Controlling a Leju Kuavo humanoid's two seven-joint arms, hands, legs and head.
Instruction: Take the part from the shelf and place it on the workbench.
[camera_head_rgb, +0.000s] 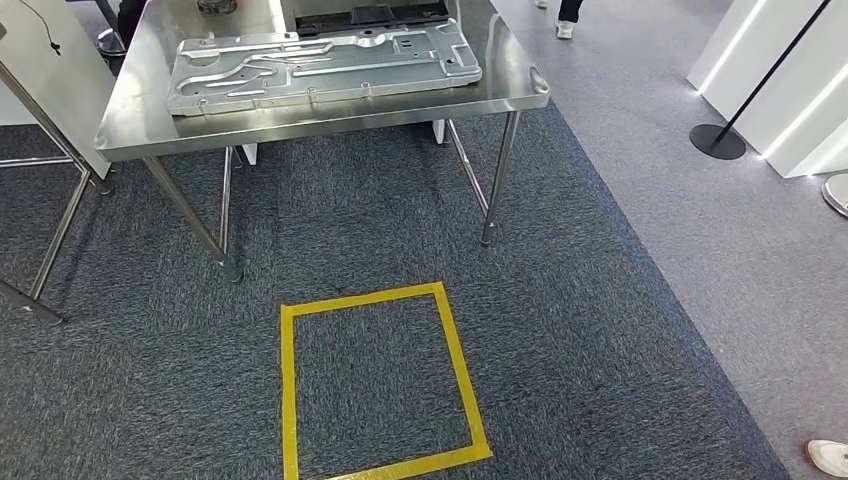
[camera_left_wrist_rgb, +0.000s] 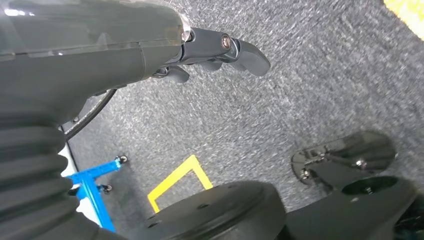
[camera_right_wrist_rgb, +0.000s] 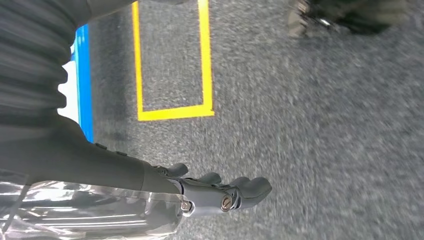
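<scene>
**Both hands empty; part lies on workbench**

Two hands hang over the carpet, neither holding anything. The left hand (camera_left_wrist_rgb: 210, 52) has its fingers (camera_left_wrist_rgb: 250, 56) loosely extended and slightly curled, touching nothing, with grey carpet (camera_left_wrist_rgb: 280, 100) beneath. The right hand (camera_right_wrist_rgb: 215, 192) shows the same: fingers (camera_right_wrist_rgb: 252, 187) stretched out side by side, gently bent, nothing between them and the thumb.

Head view: the part (camera_head_rgb: 320, 65), a large flat stamped metal panel with ribs and cut-outs, lies flat on the stainless workbench (camera_head_rgb: 320, 120), filling most of its near half and sitting wholly within the edges. A dark object sits behind it at the far edge of the top; what it is cannot be told.

On the floor in front of the workbench, a yellow tape square (camera_head_rgb: 380, 385) marks the carpet. A second steel frame (camera_head_rgb: 45, 230) stands to the left. To the right are a black stanchion base (camera_head_rgb: 717, 141) with its pole, and white panels (camera_head_rgb: 790, 80). A person's shoe (camera_head_rgb: 828, 457) shows at the lower right corner, another person's feet (camera_head_rgb: 566, 28) beyond the workbench.
</scene>
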